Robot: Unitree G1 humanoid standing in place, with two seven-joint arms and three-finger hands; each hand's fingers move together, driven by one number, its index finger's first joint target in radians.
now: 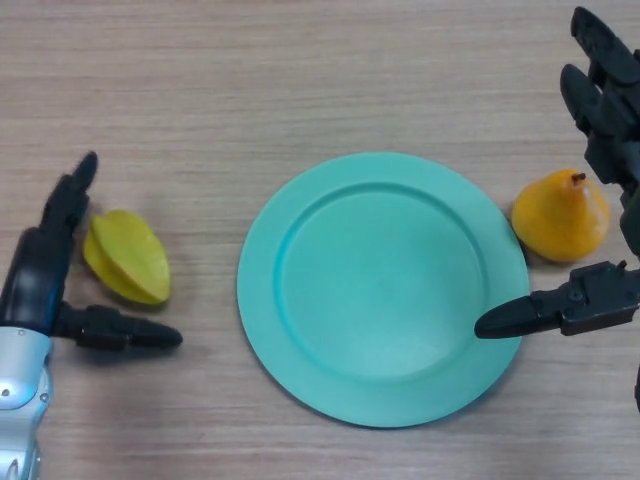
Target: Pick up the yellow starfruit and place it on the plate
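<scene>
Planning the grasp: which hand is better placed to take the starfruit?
Left. The left hand already brackets the starfruit, fingers open either side. The right hand sits across the plate, by the pear.

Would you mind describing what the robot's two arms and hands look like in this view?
Both hands are black, with thick, rounded, segmented fingers that taper to blunt tips. The left hand joins a glossy silver-white forearm shell carrying small round fasteners. The right hand shows blocky black housings; its forearm lies outside the view. No markings show on either.
</scene>
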